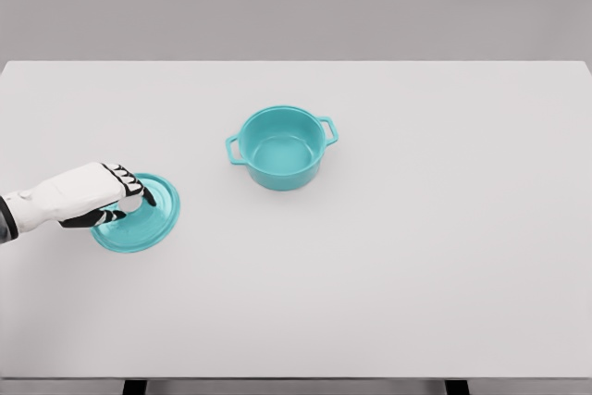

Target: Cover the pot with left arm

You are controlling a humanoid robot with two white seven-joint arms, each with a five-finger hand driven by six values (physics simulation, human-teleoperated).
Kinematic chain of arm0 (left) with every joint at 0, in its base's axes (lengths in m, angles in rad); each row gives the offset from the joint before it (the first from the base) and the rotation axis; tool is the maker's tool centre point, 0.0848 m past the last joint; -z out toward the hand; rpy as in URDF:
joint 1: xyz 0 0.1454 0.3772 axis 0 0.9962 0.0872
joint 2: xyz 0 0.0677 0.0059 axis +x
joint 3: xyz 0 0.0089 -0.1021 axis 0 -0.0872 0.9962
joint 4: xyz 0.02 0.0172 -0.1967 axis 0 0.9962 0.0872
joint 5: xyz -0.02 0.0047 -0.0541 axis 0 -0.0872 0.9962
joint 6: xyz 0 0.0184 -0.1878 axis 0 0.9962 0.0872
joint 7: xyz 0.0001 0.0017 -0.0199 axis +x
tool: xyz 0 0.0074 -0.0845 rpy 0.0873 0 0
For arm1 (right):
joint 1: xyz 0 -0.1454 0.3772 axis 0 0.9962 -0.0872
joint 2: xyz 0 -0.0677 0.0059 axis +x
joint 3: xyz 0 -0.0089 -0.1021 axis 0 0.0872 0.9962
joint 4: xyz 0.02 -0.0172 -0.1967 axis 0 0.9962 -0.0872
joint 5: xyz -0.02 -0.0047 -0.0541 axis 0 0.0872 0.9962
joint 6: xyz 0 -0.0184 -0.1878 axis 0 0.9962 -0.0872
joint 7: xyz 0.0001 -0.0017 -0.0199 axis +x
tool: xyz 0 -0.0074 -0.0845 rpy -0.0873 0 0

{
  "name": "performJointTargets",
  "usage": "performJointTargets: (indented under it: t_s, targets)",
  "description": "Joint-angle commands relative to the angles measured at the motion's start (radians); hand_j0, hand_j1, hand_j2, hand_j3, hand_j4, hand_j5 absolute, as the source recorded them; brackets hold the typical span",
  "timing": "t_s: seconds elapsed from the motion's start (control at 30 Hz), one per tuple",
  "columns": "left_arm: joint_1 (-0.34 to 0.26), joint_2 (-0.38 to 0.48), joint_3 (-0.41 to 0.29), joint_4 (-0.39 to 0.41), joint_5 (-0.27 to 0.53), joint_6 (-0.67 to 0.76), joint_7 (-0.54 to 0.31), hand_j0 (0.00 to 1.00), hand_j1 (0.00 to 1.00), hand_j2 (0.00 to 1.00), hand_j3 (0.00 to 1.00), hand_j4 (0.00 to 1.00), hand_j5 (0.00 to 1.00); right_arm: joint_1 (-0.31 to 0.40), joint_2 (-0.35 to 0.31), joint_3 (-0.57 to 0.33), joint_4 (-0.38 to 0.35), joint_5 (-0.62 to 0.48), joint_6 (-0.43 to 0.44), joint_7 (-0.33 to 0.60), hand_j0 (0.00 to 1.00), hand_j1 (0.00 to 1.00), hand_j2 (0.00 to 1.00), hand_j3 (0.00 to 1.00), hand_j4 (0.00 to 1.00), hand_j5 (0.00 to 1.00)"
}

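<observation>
Left of the pot, well apart from it, I see the lid flat on the worktop, my left robot hand curled over its knob. A shallow pinch could let the lid slip, or tilt it against the pot's rim.

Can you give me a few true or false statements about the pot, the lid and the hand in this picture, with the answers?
1. The lid lies flat on the table, left of the pot. True.
2. The pot is covered. False: it stands open and empty, with the lid apart from it.
3. The left hand is over the lid, fingers around its knob. True.
4. The right hand rests beside the pot. False: no right hand is in view.
5. The pot has lost its handles. False: it shows two side handles.
</observation>
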Motion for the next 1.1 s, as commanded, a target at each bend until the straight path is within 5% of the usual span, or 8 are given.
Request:
performJointTargets:
  t_s: [0.0, 0.57, 1.07]
  targets:
    - [0.0, 0.001, 0.0, 0.0, 0.007, 0.001, 0.0, 0.55, 0.55, 0.55, 0.55, 0.55, 0.55, 0.0, 0.0, 0.0, 0.0, -0.001, 0.0, 0.0, 1.0, 1.0, 1.0, 1.0, 1.0, 1.0]
    - [-0.003, 0.038, 0.013, -0.063, 0.021, 0.001, 0.003, 0.52, 0.52, 0.52, 0.52, 0.52, 0.52, 0.0, 0.0, 0.0, 0.0, -0.001, 0.0, 0.0, 1.0, 1.0, 1.0, 1.0, 1.0, 1.0]
    - [-0.072, 0.053, 0.003, -0.147, 0.019, 0.001, 0.003, 0.52, 0.52, 0.52, 0.52, 0.52, 0.52, 0.0, 0.0, 0.0, 0.0, -0.001, 0.0, 0.0, 1.0, 1.0, 1.0, 1.0, 1.0, 1.0]
